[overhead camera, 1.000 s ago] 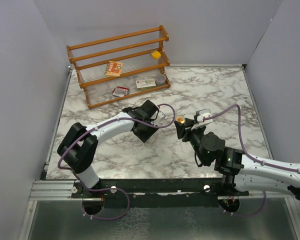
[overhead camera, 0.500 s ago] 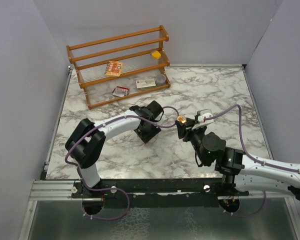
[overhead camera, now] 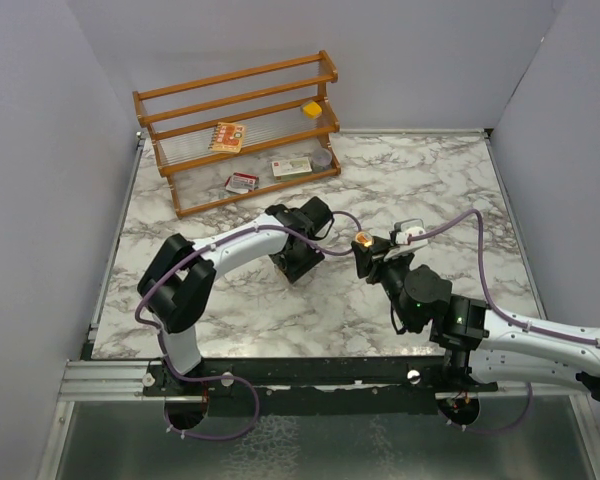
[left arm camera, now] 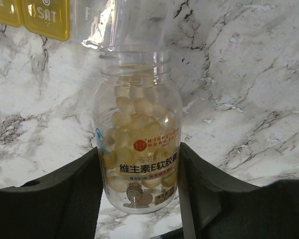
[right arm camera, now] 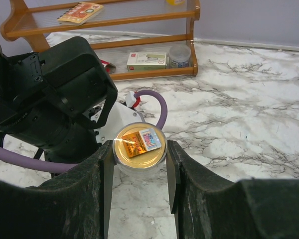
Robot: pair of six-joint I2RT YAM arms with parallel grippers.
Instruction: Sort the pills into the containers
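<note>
A clear bottle [left arm camera: 138, 149] with no cap, full of pale yellow pills [left arm camera: 134, 117], sits between the jaws of my left gripper [left arm camera: 139, 167]; both pads press its sides. Its mouth points at a yellow weekly pill box [left arm camera: 45, 17] marked SAT, lying on the marble. In the top view the left gripper [overhead camera: 296, 264] points down at mid-table and hides the bottle. My right gripper [right arm camera: 138, 149] is shut on a small round amber cap [right arm camera: 139, 144] with an orange sticker, seen from above [overhead camera: 362, 240]. A small squarish yellow box [overhead camera: 311, 108] stands on the rack's middle shelf.
A wooden rack [overhead camera: 180, 92] stands at the back left of the marble table [overhead camera: 420, 180]. It holds flat card packets [overhead camera: 227, 136] [overhead camera: 291, 167] [overhead camera: 242, 182] and a round grey tin [overhead camera: 322, 157]. The left arm's wrist and purple cable [right arm camera: 157, 102] lie just beyond the right gripper.
The left arm has turned its gripper a little, and its elbow has shifted right. The right arm and its cap have stayed still.
</note>
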